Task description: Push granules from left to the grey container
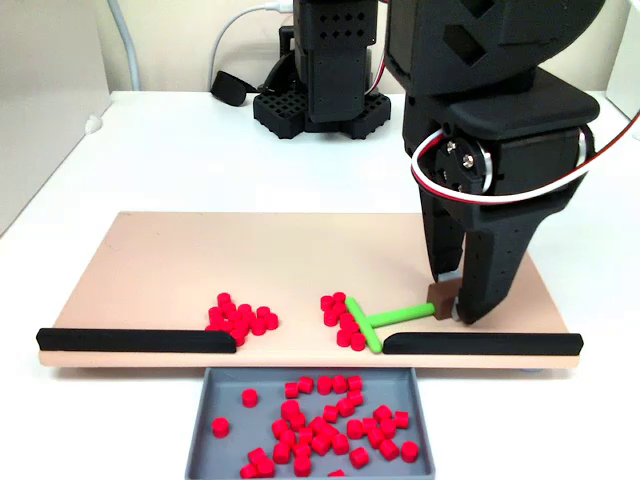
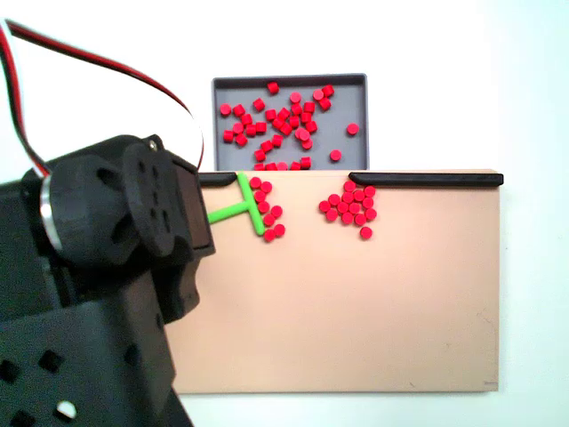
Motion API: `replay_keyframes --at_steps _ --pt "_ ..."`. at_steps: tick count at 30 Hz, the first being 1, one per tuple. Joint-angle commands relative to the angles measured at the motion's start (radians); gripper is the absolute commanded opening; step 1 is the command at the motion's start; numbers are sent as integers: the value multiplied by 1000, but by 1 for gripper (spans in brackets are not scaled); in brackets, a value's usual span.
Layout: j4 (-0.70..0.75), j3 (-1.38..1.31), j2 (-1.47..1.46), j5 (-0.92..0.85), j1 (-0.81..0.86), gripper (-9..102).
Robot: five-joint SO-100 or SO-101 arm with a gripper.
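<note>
White tabletop (image 1: pixel 180 160) carries peach board (image 1: pixel 300 255), black bars (image 1: pixel 135 340) along its near edge with gap between. Front fixed view, left to right: cluster of red granules (image 1: pixel 240 318) on board; second cluster touching crossbar of green T-shaped stick (image 1: pixel 385 322); black gripper (image 1: pixel 452 305) at right, fingers clamped on stick's brown handle end. Grey container (image 1: pixel 312 420) sits below gap, off board, holding many granules. Black arm base (image 1: pixel 320 95) behind.

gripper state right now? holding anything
gripper: shut on the brown end block of the green T-shaped stick, its crossbar against red granules on the board.
</note>
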Motion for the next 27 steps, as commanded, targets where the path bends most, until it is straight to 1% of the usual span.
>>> replay_keyframes --at_steps 1,27 --pt "6 2 60 -6 -3 0" --pt "6 0 81 -181 38 0"
